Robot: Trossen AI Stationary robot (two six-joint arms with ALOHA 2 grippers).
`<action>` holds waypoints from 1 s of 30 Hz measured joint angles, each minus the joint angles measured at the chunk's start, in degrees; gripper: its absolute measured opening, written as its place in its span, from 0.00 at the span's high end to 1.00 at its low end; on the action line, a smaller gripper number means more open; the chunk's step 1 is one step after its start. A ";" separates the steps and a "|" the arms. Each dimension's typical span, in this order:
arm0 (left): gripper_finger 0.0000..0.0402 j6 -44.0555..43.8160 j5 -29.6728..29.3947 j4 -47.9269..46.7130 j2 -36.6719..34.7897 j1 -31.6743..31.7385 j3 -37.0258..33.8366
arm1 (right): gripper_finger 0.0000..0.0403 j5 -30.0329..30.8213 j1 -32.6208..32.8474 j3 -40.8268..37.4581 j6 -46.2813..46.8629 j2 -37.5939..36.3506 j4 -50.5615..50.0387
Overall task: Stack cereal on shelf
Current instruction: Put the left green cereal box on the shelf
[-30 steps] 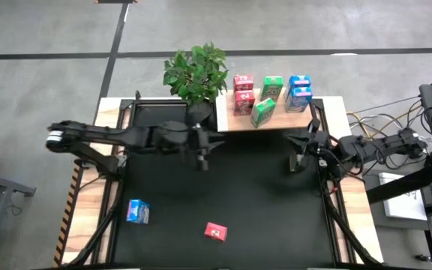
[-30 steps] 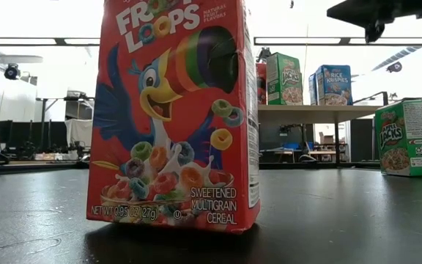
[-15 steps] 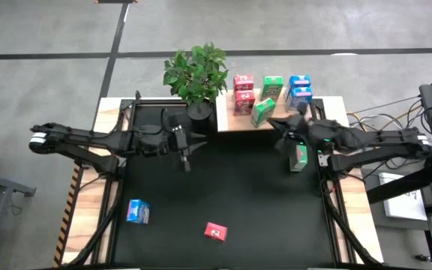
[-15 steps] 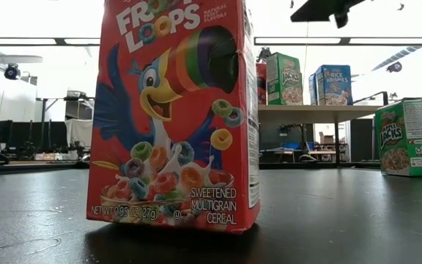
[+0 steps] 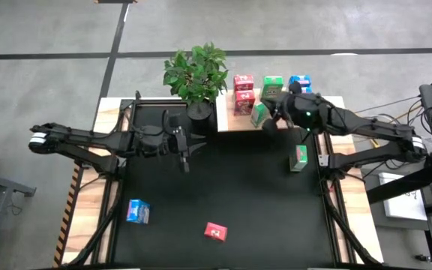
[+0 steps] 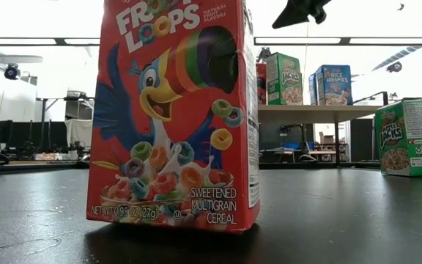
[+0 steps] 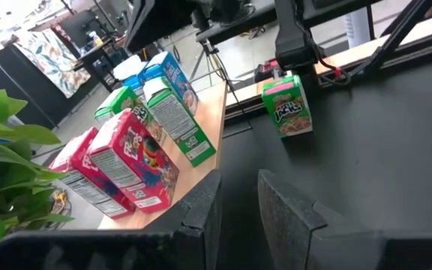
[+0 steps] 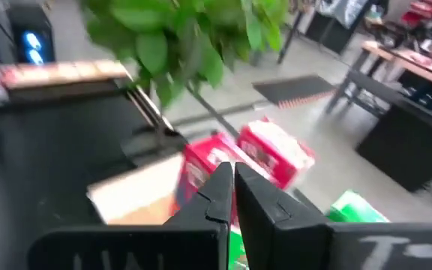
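1. We count 2 pink-red boxes [image 5: 243, 93], 2 green boxes [image 5: 268, 98] and 2 blue boxes [image 5: 299, 91] on the shelf [image 5: 238, 120].
2. On the black counter [image 5: 238, 195] stand 3 more: green box [image 5: 299, 157], blue box [image 5: 137, 211], pink-red box [image 5: 215, 232].
3. The right pincer [image 5: 270, 124] is clenched and empty, over the shelf edge.
4. The left pincer [image 5: 185, 157] is slightly apart, holding nothing.

Right arm [image 5: 328, 120] hides blue boxes [image 5: 298, 81]; right wrist view blurred.

Six cereal boxes [image 5: 243, 93] crowd the pale shelf [image 5: 235, 121], standing in rows; three [image 5: 216, 232] stand on the tabletop.
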 joint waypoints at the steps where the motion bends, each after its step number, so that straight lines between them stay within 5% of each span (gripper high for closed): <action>1: 0.82 0.22 0.00 -0.15 0.00 0.02 0.00 | 0.98 0.00 -0.52 0.84 -0.07 0.79 -1.35; 9: 0.82 1.23 -0.06 -1.24 0.00 0.04 0.00 | 0.98 -0.03 -2.47 2.89 0.56 3.38 -10.00; 30: 0.82 1.03 -1.56 -3.57 0.00 0.09 0.00 | 0.98 3.37 -3.76 -2.29 5.00 2.07 -9.92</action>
